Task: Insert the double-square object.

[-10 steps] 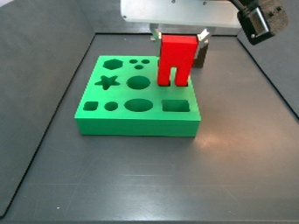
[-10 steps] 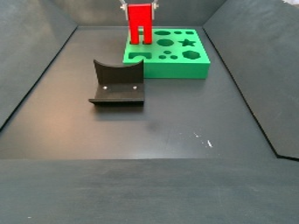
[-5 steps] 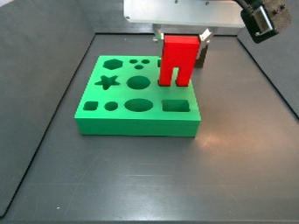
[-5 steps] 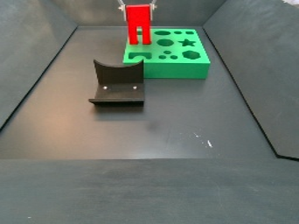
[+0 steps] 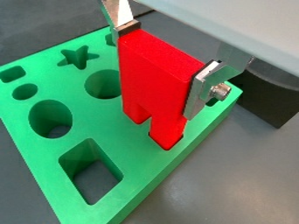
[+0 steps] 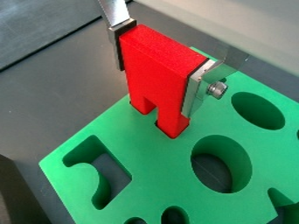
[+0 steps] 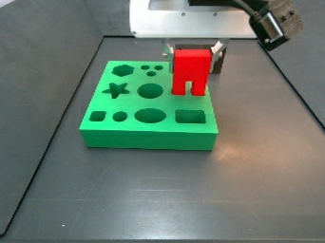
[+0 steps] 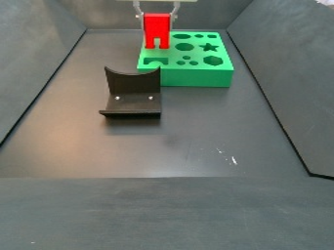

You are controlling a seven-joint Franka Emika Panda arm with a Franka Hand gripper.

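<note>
The double-square object (image 5: 155,83) is a bright red block with two square legs, upright and legs down. My gripper (image 5: 162,54) is shut on its upper body, a silver finger on each side. It also shows in a wrist view (image 6: 158,77) with the gripper (image 6: 160,58) around it. Its legs reach down to the green board (image 5: 41,157) at the middle of one side edge and look partly sunk into it (image 6: 170,131). In both side views the block (image 7: 191,70) (image 8: 156,28) stands at the board's (image 7: 146,128) side edge under the gripper (image 7: 193,47).
The green board (image 8: 209,73) has several cut-outs: a star (image 7: 117,90), a hexagon (image 7: 122,69), circles, an oval (image 7: 151,116), a square (image 7: 191,116) and an arch-shaped hole (image 6: 100,171). The dark fixture (image 8: 129,96) stands on the floor beside the board. Dark walls ring the floor.
The gripper has lowered the red block: its legs, which hung above the board's surface, now reach down into the board at the middle of one side edge.
</note>
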